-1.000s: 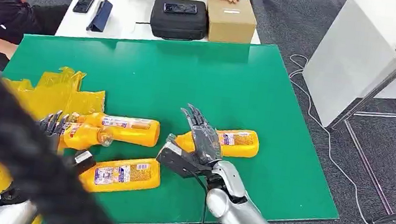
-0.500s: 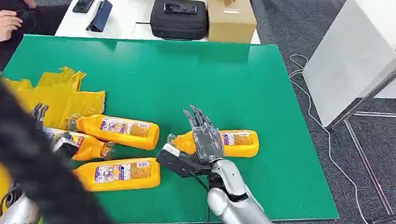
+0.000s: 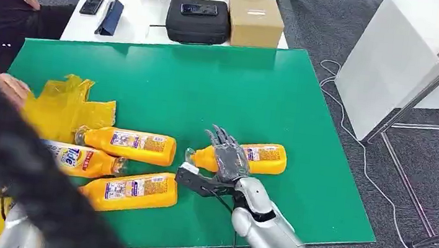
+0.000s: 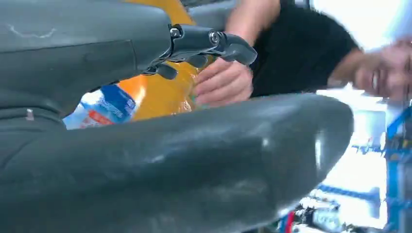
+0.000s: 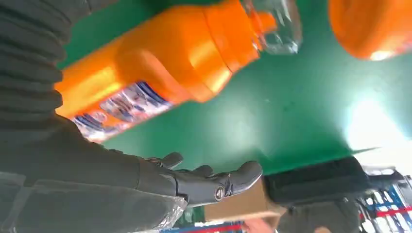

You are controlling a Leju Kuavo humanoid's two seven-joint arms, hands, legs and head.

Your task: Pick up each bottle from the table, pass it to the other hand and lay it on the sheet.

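Several orange bottles lie on the green table [image 3: 209, 85]. My right hand [image 3: 227, 157] is spread open over the neck of the rightmost bottle [image 3: 263, 156], and the right wrist view shows that bottle [image 5: 160, 58] apart from my fingers [image 5: 209, 182]. Two bottles [image 3: 130, 144] [image 3: 131, 191] lie side by side in the middle. Between them, a third bottle [image 3: 83, 159] lies at the edge of the yellow sheet [image 3: 69, 104]. My left hand [image 4: 145, 145] has its fingers [image 4: 214, 43] stretched out and holds nothing; an orange bottle [image 4: 145, 94] shows beyond them.
A person's hand [image 3: 12, 86] rests on the yellow sheet, and it appears as the hand [image 4: 223, 82] in the left wrist view. A dark blurred band [image 3: 29, 183] crosses the lower left. Behind the green table, a white table carries a black case [image 3: 199, 20] and a cardboard box [image 3: 255, 21].
My left hand let go of its bottle, which now lies at the sheet's edge, and drew back to the left. A person's hand reached onto the sheet. My right hand moved lower.
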